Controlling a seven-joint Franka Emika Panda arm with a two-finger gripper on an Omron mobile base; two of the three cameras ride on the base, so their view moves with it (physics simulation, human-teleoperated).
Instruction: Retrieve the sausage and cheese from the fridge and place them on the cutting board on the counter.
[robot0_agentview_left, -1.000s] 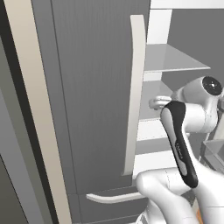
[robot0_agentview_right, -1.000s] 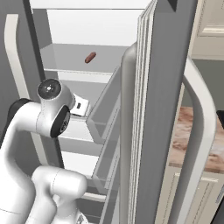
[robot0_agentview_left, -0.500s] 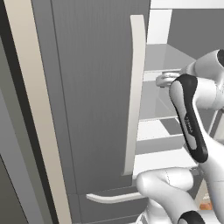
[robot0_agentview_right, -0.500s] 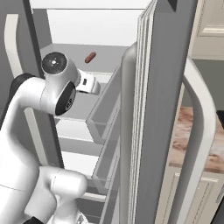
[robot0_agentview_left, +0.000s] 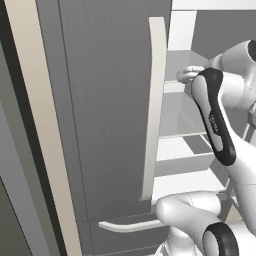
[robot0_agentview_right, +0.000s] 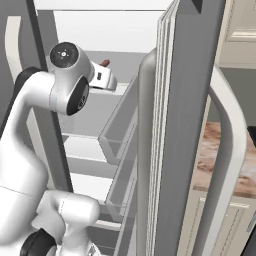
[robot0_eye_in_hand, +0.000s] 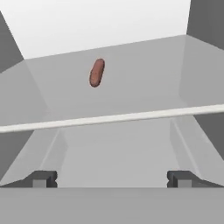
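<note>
Hand view: the jaws of the gripper (robot0_eye_in_hand: 111, 178) are spread wide and hold nothing, level with the near edge of a pale shelf (robot0_eye_in_hand: 131, 116) inside the fridge (robot0_agentview_left: 110, 115). The sausage (robot0_eye_in_hand: 96, 72) lies about midway back on that shelf, left of centre, with bare shelf all around it.

We see a tall cream panel (robot0_agentview_left: 35, 130) running from top to bottom at the left of the left base view, leaning a little. A dark strip (robot0_agentview_left: 11, 100) lies along its left edge, with a grey surface (robot0_agentview_left: 15, 210) beyond that. In the right base view, a cream upper cabinet (robot0_agentview_right: 243, 25) with a moulded front sits in the top right corner. Below it is a plain grey-green wall (robot0_agentview_right: 242, 95), and lower still a cream panelled lower cabinet (robot0_agentview_right: 236, 225).
</note>
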